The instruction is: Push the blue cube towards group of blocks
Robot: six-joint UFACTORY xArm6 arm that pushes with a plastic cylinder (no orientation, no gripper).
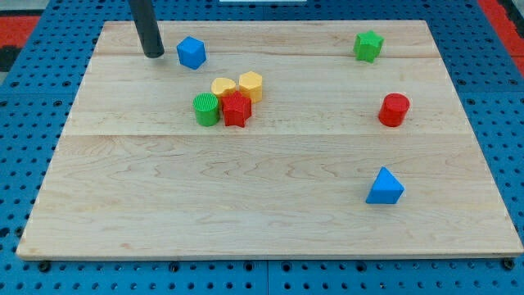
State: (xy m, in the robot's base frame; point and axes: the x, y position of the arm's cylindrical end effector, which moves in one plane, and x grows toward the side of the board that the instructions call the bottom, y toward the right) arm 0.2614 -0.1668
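The rod (148, 29) is cut off by the view's top edge, so only its lower stretch shows. In the cluster, the red block (237, 109) stands in front of the yellow heart (223, 86) and hides its near part; its shape is hard to make out. The desk (270, 221) loses its near right corner to the view's right edge, and the pegboard (24, 33) beneath runs off every side.

A robotics lab bench; a pale wooden board (270, 188) lies on blue perforated pegboard (33, 164). Red pegboard (16, 20) shows at the far corners.
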